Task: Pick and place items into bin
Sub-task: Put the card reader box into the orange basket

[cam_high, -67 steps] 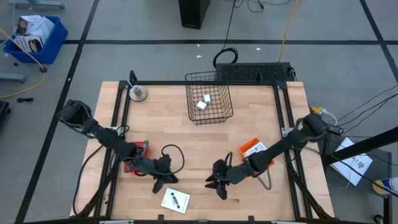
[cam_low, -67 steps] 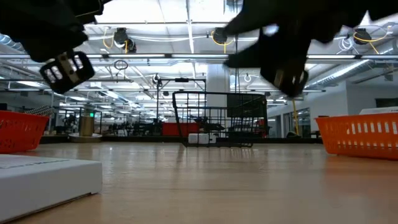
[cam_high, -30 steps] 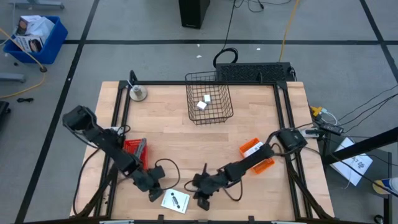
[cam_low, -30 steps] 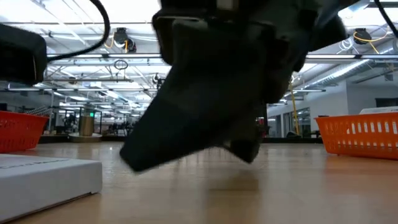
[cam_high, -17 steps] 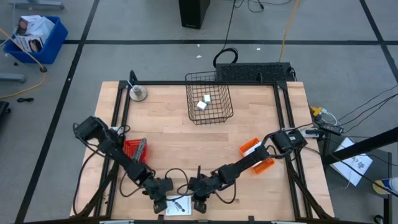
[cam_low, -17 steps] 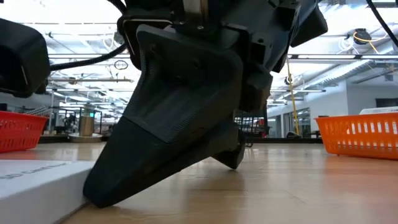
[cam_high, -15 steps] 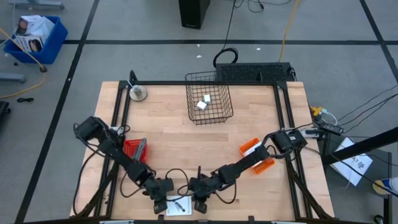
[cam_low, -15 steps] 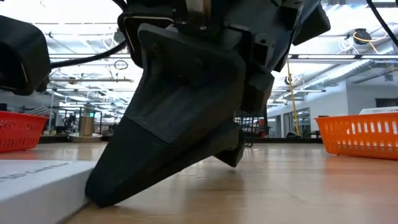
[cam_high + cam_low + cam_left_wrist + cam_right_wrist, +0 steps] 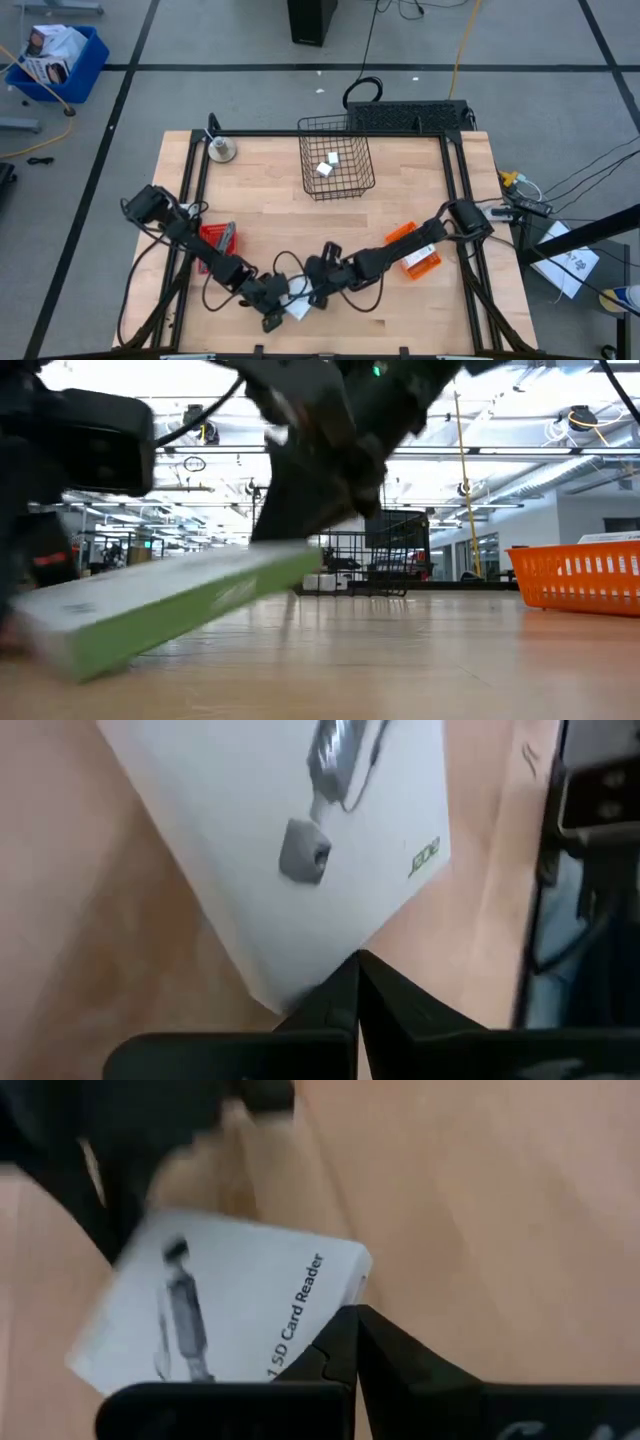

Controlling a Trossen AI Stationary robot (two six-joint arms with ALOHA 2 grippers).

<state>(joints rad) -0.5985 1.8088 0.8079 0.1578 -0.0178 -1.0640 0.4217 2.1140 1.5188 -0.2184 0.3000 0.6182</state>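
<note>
the left gripper [image 9: 274, 305] and right gripper [image 9: 310, 292] meet at a white box [image 9: 295, 307] near the table's [image 9: 270, 210] front edge. each looks pinched on an opposite side of it. in the low view the box [image 9: 170, 605] tilts, one end raised off the wood. the wire bin [image 9: 337, 160] stands at the back edge with small white blocks [image 9: 327, 165] inside. an orange basket sits near the right edge.
</note>
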